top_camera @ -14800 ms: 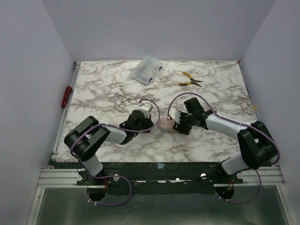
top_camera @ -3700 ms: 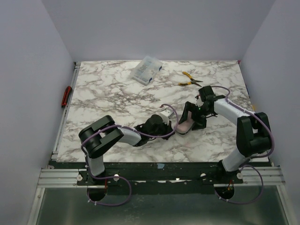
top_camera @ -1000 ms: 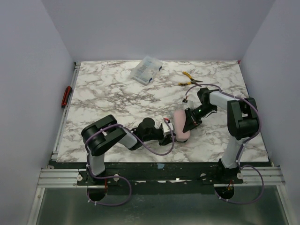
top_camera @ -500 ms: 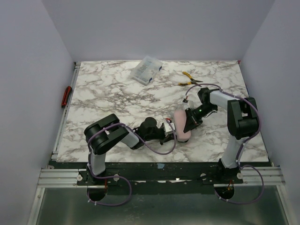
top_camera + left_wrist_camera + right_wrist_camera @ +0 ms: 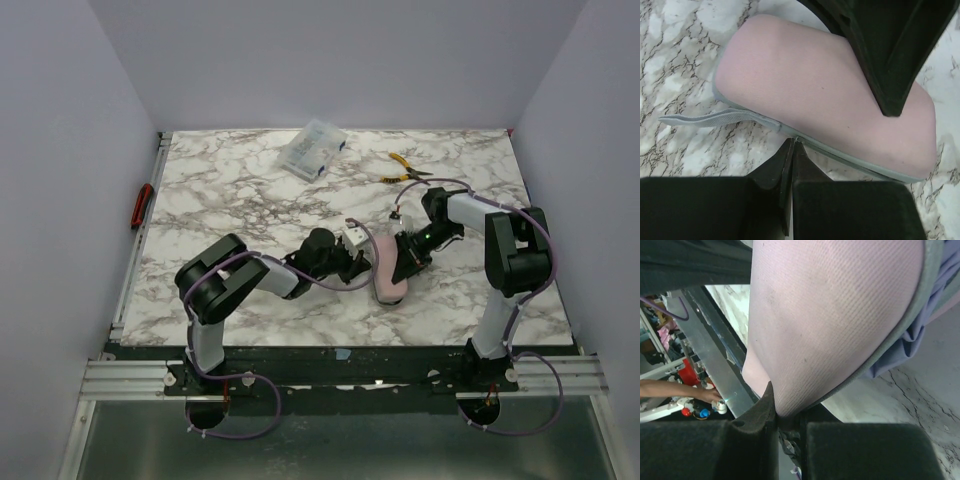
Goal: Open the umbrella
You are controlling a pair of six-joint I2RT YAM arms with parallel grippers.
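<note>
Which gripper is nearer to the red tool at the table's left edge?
Left. The left gripper sits right of the red tool, beside the umbrella; the right gripper is beyond the umbrella.

Soft, even light from above keeps my white, grey-veined marble tabletop (image 5: 230,200) bright and sharp in the overhead view, with only faint shadows beside the pale pink folded fabric umbrella (image 5: 388,278). From my left wrist that umbrella is evenly lit and crisp, while my black fingers (image 5: 855,210) just below it are dark slabs with little detail. From my right wrist its weave is sharp; the background left of it is dimmer and softer.
</note>
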